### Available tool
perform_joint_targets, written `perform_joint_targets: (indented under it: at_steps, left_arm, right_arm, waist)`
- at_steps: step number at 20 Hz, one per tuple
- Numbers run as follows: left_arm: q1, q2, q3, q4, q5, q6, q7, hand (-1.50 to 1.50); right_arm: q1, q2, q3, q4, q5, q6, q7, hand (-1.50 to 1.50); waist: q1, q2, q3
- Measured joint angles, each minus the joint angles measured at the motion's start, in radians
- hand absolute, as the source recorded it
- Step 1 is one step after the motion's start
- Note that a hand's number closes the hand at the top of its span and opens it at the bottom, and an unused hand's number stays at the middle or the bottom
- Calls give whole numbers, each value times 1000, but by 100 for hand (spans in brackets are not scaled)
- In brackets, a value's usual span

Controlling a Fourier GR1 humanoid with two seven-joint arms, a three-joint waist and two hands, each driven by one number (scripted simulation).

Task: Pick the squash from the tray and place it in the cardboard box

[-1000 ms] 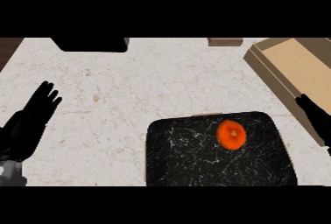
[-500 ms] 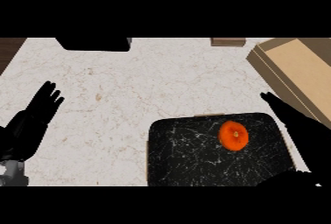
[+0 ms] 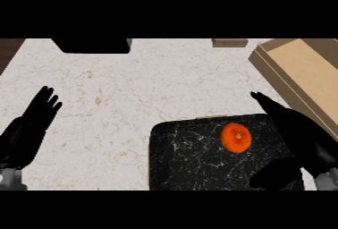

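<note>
An orange squash (image 3: 235, 137) lies on the black marbled tray (image 3: 191, 156) near its right side. My right hand (image 3: 300, 136) is open just right of the squash, fingers pointing up and left, thumb low over the tray's right corner; it does not touch the squash. The cardboard box (image 3: 300, 71) stands at the upper right, behind that hand. At the left edge rests my left hand (image 3: 30, 127), open with fingers up.
A black object (image 3: 91, 44) sits at the counter's far edge on the left, and a small brown block (image 3: 230, 43) at the far edge near the box. Pale marble counter (image 3: 145, 89) stretches between the hands.
My right hand has moved in from the right edge toward the squash and now overlaps the tray's right side. The left hand, squash and tray have stayed put.
</note>
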Motion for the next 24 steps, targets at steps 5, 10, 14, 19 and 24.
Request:
perform_joint_targets:
  at_steps: [5, 10, 14, 19, 24]
  left_arm:
    - [5, -23, 0, 7, -22, -6, -3, 0]
    - [-15, -37, 25, 19, -36, -22, 7, 0]
    - [-35, -51, 37, 24, -48, -22, 26, 0]
    - [-18, -49, 57, -5, -45, -39, 46, 0]
    - [-15, -65, 56, -12, -67, -43, 51, 0]
  right_arm:
    - [18, 18, 13, 28, 31, 12, -25, -150]
    - [5, 68, 5, 71, 76, 31, -57, -150]
    - [0, 97, 8, 69, 119, 45, -63, -150]
    - [-16, 123, 27, 119, 163, 67, -70, -150]
    - [-22, 171, 45, 146, 203, 82, -63, -150]
  waist:
    - [-7, 0, 1]
    - [-8, 0, 1]
    - [-9, 0, 1]
    - [-6, 0, 1]
    - [-7, 0, 1]
